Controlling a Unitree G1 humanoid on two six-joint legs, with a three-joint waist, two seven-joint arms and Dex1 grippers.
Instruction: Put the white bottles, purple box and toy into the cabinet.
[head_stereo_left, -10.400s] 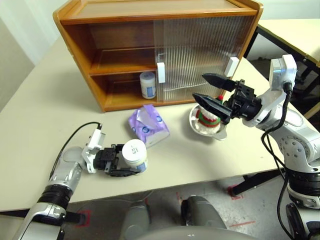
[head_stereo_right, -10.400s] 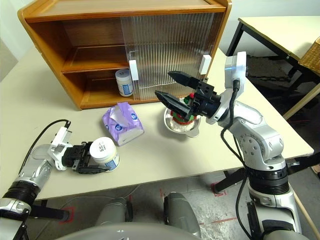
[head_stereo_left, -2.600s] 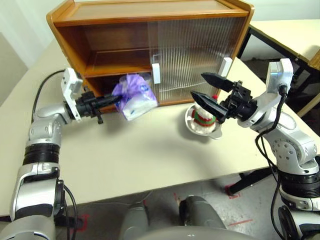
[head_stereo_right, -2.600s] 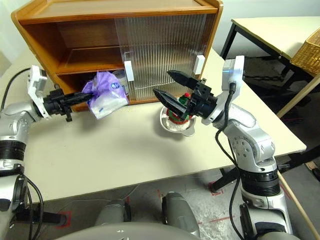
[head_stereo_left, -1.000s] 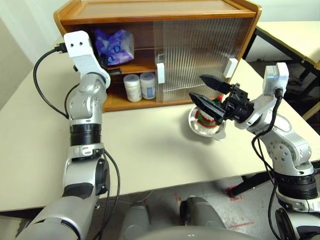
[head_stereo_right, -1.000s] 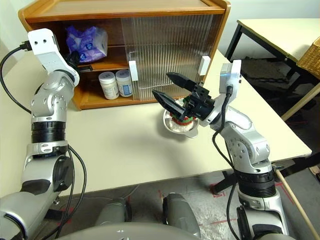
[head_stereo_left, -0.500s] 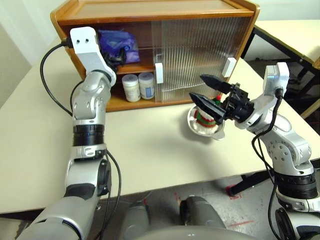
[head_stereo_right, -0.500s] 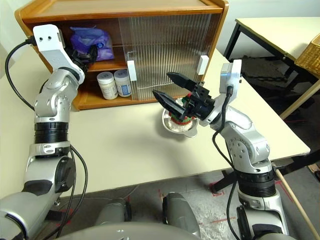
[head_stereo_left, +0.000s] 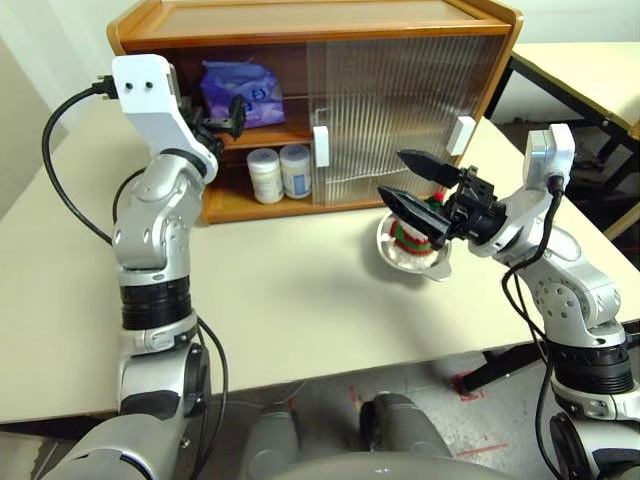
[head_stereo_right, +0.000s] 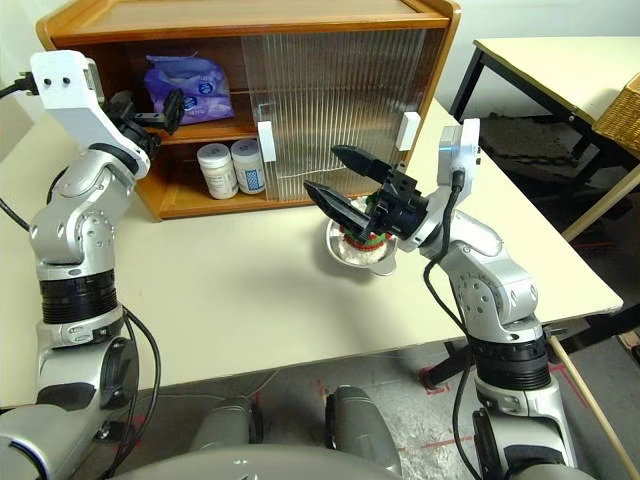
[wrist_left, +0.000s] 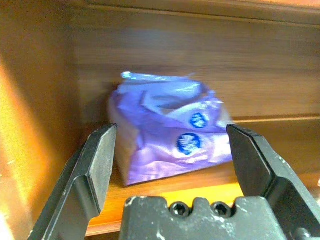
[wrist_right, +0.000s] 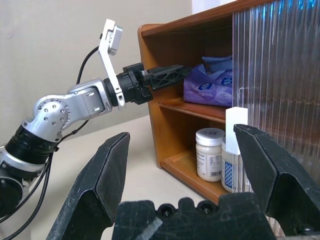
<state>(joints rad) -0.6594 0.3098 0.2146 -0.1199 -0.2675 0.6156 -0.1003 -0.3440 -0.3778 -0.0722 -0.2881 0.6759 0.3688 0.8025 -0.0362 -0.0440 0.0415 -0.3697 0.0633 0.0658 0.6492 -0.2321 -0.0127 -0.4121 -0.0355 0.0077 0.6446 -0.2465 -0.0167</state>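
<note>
Cabinet (head_stereo_left: 400, 25): orange-brown wood, standing on the pale table (head_stereo_left: 300, 290); left half open, ribbed sliding doors (head_stereo_left: 400, 100) covering the right half.
Purple box (head_stereo_left: 240, 92): lying on the middle shelf, left compartment, free of any grip.
White bottles (head_stereo_left: 280, 172): two, upright and side by side on the bottom shelf, just beside the door's white handle (head_stereo_left: 321, 146).
Toy (head_stereo_left: 412, 235): sitting in a small metal bowl (head_stereo_left: 405, 255) on the table, in front of the closed doors.
Left gripper (head_stereo_left: 225, 112): released, fingers spread wide, at the shelf opening just in front of the purple box, not touching it.
Right gripper (head_stereo_left: 408, 180): released, fingers wide apart, held above the toy, clear of it.
</note>
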